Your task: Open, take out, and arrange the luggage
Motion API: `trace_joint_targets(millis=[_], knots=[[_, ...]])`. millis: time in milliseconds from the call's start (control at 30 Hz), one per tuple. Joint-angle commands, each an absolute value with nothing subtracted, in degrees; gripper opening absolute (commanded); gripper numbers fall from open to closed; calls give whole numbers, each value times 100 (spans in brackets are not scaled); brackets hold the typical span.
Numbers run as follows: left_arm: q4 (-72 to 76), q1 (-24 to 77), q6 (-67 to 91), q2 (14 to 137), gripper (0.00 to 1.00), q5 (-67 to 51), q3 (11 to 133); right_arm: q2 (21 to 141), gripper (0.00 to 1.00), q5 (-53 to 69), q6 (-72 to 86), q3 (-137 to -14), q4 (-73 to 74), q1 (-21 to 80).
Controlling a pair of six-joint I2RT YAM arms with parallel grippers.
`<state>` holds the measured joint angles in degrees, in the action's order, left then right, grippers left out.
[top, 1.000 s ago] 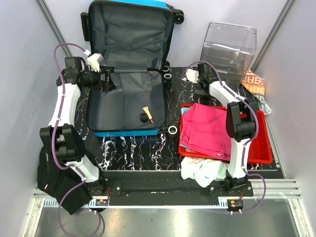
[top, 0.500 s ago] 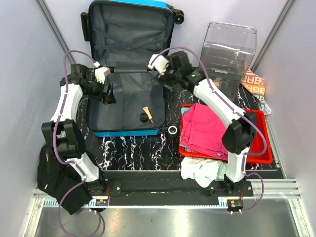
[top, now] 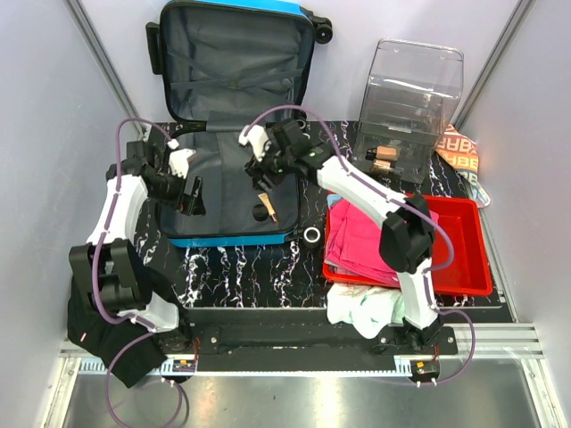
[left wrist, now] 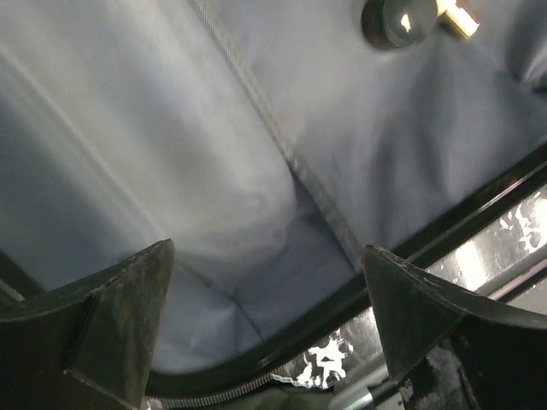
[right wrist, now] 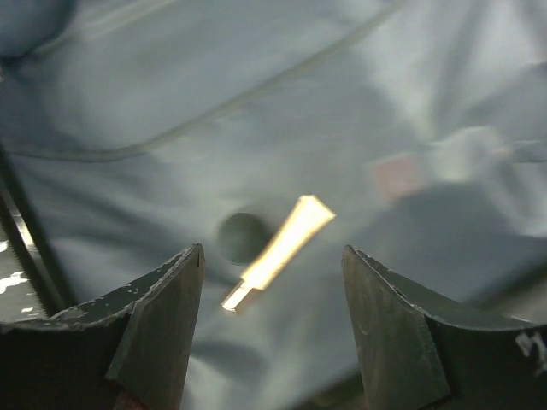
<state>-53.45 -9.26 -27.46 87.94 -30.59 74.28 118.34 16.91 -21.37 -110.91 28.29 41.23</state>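
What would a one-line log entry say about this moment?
luggage: open, lid up | left pincer: open, over luggage's left side | right pincer: open, above small tube inside | held: nothing

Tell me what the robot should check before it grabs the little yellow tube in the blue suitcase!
1. luggage open: ok, its lid stands back against the wall.
2. right gripper open and empty: ok.
3. yellow tube lined up between its fingers: ok in the right wrist view; height above it, cannot tell.
4. dark round thing clear of the tube: not ok, it lies close beside it.
5. left gripper out of the way: ok, open over the luggage's near left corner.
6. red tray has room: ok, its right part is bare.
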Motion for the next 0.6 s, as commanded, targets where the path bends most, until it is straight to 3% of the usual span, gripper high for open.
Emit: trace_joint_targets(millis=[0,167,267,433,500,567], knots=[[-5124,-1081,-2865,8367,95,-2769,7137,11979,71,1933,-1688,-11144,2733,4420],[-5202,-1107,-2935,8839,96,-2847,7636,12610,71,2066,-1582,-11697,2926,4430],[-5869,-1107,-3321,9489,93,-3032,8576,13058,71,2275,-1547,-12207,3243,4438],[-7080,-1064,-3928,10352,63,-3006,9921,13411,71,2390,-1486,-12514,3453,4421],[-7434,-994,-4192,10659,61,-3032,10229,13438,71,2548,-1555,-12603,3655,4412],[-7716,-949,-4551,10731,59,-3024,10196,13053,71,2932,-1565,-11921,3246,4255]])
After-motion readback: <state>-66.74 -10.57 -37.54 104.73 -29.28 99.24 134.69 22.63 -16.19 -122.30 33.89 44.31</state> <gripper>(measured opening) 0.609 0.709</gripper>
